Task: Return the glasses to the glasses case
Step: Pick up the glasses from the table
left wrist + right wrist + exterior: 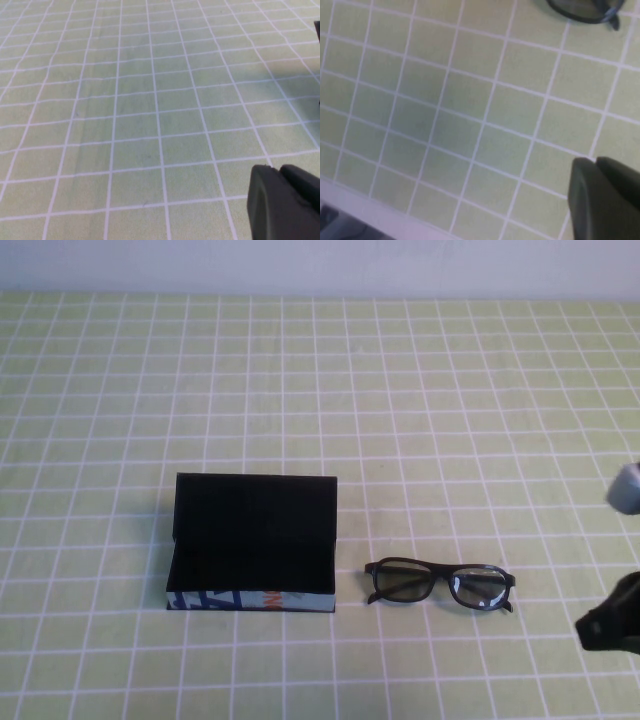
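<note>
The glasses case (250,601) lies open on the green checked cloth left of centre, its black lid (256,502) standing up behind and its blue, white and orange front facing me. It holds nothing. The black glasses (440,583) lie on the cloth just right of the case, apart from it. One lens shows at the edge of the right wrist view (580,11). My right gripper (603,626) is at the right edge, right of the glasses and apart from them; it is shut and empty (594,161). My left gripper (276,170) is shut over bare cloth and is outside the high view.
A green cloth (320,390) with a white grid covers the table. A grey part of the right arm (628,487) shows at the right edge. The table's pale front edge (380,212) shows in the right wrist view.
</note>
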### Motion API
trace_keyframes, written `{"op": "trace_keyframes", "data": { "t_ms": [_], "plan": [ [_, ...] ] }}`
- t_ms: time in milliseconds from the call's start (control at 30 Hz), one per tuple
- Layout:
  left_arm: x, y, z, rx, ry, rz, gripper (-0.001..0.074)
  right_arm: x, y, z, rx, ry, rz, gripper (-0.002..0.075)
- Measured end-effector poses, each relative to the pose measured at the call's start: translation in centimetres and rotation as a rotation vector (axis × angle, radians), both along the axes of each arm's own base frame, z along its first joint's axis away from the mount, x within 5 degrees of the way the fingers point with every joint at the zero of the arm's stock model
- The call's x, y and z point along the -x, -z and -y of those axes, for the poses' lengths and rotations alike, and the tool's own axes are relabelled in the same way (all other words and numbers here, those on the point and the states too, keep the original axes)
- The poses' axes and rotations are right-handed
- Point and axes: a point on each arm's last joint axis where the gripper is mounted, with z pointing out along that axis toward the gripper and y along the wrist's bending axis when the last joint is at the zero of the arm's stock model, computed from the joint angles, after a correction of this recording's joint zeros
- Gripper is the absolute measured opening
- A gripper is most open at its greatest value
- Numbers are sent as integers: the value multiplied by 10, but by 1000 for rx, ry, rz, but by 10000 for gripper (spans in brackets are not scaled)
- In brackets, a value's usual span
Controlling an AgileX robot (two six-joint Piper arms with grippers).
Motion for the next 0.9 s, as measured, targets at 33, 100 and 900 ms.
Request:
{"op": "trace_keyframes", "data": {
  "t_ms": [33, 100, 900],
  "plan": [
    [0, 0, 0, 0, 0, 0, -2, -5, 1, -7, 18, -48, -8, -11],
    [0, 0, 0, 0, 0, 0, -2, -14, 4, -21, 57, -133, -21, -11],
    [0, 0, 0, -2, 0, 0, -2, -120, 45, -129, 398, -1035, 94, 197]
  ]
}}
